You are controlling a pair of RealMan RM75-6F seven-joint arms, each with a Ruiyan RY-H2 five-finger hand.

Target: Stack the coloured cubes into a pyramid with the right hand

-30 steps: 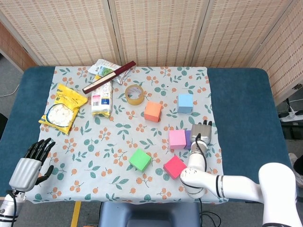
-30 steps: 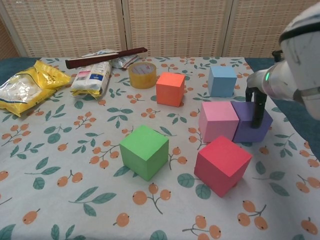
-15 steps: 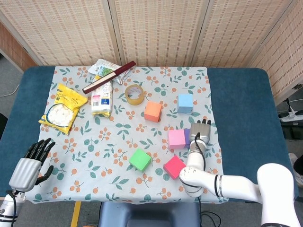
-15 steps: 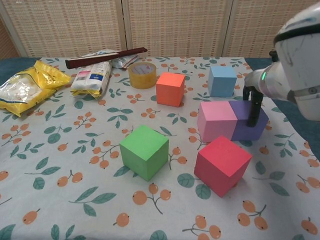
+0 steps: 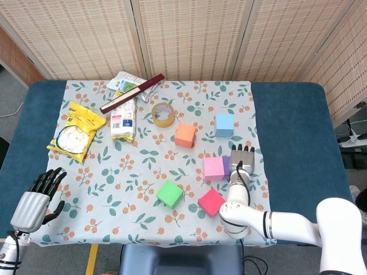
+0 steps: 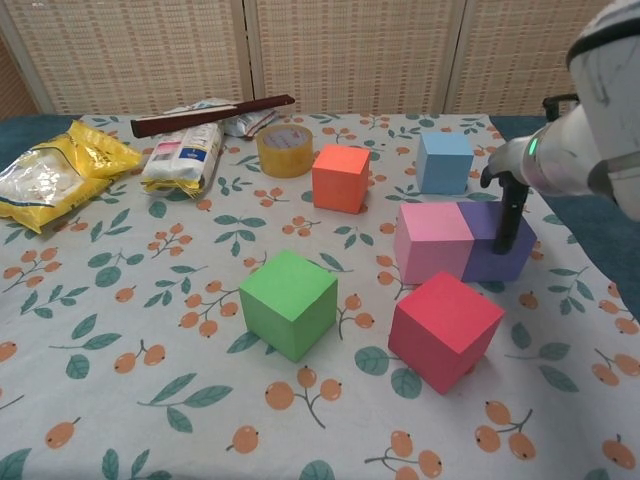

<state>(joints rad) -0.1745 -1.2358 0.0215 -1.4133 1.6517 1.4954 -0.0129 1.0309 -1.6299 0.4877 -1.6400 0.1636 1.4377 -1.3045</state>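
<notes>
Purple cube (image 5: 226,166) and pink cube (image 5: 214,168) sit a touch further left than a second ago, pushed together, with the right hand (image 5: 242,158) shifted the same way.

Head view: the two cubes are flush side by side, pair's long axis running left-right across the worktop (image 5: 287,132). Right hand lies palm-down over the purple cube's right part, fingers pointing away toward the screen; whether it grips or only rests on the cube, cannot tell. Red cube (image 5: 211,201) is near in front of the pair, rotated so a corner points toward the robot. Green cube (image 5: 170,193) is left of red, also skewed. Orange cube (image 5: 185,135) and blue cube (image 5: 224,124) sit further back, apart from each other. Left hand (image 5: 35,200) is at the lower left corner off the floral cloth (image 5: 132,172), holding nothing, fingers spread and pointing up.

Chest view: pink cube (image 6: 433,241) and purple cube (image 6: 493,242) touch along one face, squared to the table edge. A dark finger (image 6: 509,215) of the right hand comes straight down onto the purple cube's top. Red cube (image 6: 445,330) and green cube (image 6: 289,302) are in the front row, both corner-on. Orange cube (image 6: 341,178) and blue cube (image 6: 444,161) are behind. Tape roll (image 6: 285,150), snack bags (image 6: 55,175) and a dark stick (image 6: 212,114) lie at the back left.
</notes>
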